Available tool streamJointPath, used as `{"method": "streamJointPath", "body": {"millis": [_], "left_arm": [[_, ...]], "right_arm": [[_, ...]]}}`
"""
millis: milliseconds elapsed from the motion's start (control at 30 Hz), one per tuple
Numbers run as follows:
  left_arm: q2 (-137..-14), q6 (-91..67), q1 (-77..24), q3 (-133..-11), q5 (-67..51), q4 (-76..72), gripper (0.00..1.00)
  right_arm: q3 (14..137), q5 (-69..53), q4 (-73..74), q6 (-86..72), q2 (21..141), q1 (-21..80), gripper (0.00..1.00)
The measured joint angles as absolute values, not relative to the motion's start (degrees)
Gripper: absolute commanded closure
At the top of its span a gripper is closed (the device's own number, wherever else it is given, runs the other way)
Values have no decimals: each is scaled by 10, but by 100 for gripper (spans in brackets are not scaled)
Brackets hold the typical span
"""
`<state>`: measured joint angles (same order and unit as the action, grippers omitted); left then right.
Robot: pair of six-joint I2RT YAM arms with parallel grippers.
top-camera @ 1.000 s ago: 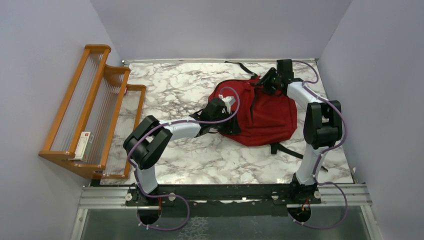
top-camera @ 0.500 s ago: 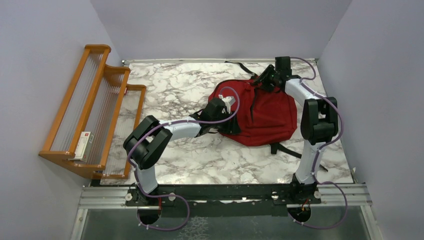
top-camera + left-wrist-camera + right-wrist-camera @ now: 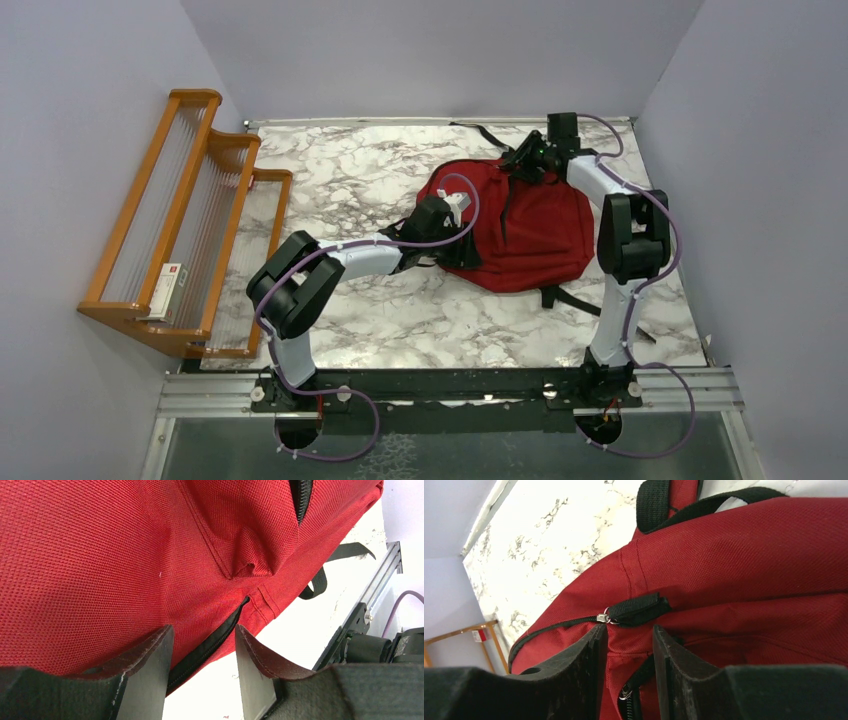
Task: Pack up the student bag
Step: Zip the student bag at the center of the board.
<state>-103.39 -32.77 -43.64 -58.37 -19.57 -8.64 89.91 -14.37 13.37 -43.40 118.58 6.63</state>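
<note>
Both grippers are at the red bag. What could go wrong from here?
The right gripper sits just short of the black zipper pull; closing here may pinch only red fabric and miss it. The left gripper straddles the edge of the student bag with table showing in the gap, so the bag may slide if the pull is tugged.

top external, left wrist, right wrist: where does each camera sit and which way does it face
top external: above and behind the bases, looking down on the table, red bag, wooden rack; left arm, right arm whole.
left wrist: low at the bag's left edge, facing right along its zipper; own jaws apart.
right wrist: at the bag's far end, facing left toward the rack; own jaws apart under a zip pull.
shared: all see the bag; top and right wrist share the rack.
</note>
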Motion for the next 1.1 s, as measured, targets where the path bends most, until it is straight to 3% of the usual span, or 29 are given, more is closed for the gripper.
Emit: {"method": "streamJointPath", "body": {"millis": [167,567,1100], "left_arm": [[-1034,-328,-436,-584,-196,-86,50],[-1034,-333,-436,-582,-196,-87,50],[-1033,-334,-436,-581,-196,-87,50]], "right_arm": [[901,-162,135,-430,1196,66,65],[904,-164,147,-406,1196,66,98],[922,-156,148,-359,1163,66,99]]}}
